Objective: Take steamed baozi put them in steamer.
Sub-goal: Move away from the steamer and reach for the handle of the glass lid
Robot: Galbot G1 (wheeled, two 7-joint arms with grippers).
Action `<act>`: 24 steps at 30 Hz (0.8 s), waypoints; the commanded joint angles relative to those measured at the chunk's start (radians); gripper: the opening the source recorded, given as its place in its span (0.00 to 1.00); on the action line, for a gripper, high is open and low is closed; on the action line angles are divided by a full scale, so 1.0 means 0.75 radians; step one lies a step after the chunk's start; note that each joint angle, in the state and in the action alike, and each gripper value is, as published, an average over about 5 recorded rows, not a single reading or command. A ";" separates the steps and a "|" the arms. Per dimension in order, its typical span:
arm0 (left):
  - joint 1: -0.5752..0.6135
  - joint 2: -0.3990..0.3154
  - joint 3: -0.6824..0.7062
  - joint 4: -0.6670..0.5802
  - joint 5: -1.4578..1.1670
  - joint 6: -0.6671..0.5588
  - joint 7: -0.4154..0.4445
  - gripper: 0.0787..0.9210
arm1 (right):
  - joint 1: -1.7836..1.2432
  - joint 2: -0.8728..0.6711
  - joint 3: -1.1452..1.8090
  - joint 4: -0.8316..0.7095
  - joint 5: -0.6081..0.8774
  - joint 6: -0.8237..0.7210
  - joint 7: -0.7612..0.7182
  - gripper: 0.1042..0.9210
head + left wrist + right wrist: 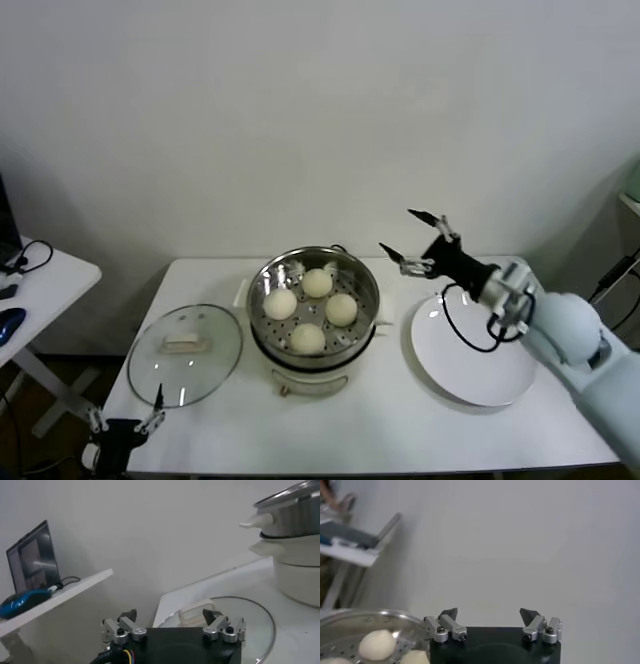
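White table [420,440] spanning the scene, carrying everything. At its middle, the steamer [368,290]: shiny steel basket on a cream pot base, holding all four steamed baozi [308,339] on the perforated floor, none touching the rim. To the robot's right of it, a flat white plate [470,360], bare. To the left, a round glass lid [185,355] lying flat near the table's edge. Above the plate's far edge, beside the steamer, the right gripper [414,240], jaws spread wide, gripping nothing. Low at the table's front left corner, the left gripper [126,421], likewise open and empty, just beside the lid.
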 commanded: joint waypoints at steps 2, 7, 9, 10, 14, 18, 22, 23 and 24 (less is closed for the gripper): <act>-0.011 0.043 0.011 -0.009 0.114 -0.021 -0.076 0.88 | -0.915 0.472 0.506 0.041 -0.118 0.428 0.067 0.88; -0.015 0.076 0.029 -0.013 0.240 -0.030 -0.168 0.88 | -0.993 0.603 0.456 -0.003 -0.142 0.553 0.064 0.88; -0.021 0.086 0.038 0.000 0.359 -0.055 -0.239 0.88 | -1.004 0.649 0.439 -0.018 -0.150 0.576 0.071 0.88; -0.025 0.090 0.043 0.011 0.437 -0.073 -0.283 0.88 | -1.009 0.674 0.430 -0.025 -0.156 0.586 0.077 0.88; -0.025 0.099 0.062 0.042 0.686 -0.105 -0.376 0.88 | -1.021 0.750 0.393 -0.042 -0.189 0.622 0.106 0.88; -0.041 0.095 0.077 0.089 0.937 -0.085 -0.460 0.88 | -1.018 0.793 0.354 -0.053 -0.207 0.656 0.125 0.88; -0.092 0.096 0.079 0.181 1.237 -0.111 -0.564 0.88 | -1.004 0.832 0.312 -0.075 -0.211 0.688 0.153 0.88; -0.106 0.101 0.080 0.207 1.291 -0.123 -0.580 0.88 | -1.001 0.841 0.303 -0.081 -0.212 0.696 0.160 0.88; -0.120 0.105 0.080 0.231 1.338 -0.134 -0.594 0.88 | -0.999 0.849 0.294 -0.088 -0.213 0.708 0.165 0.88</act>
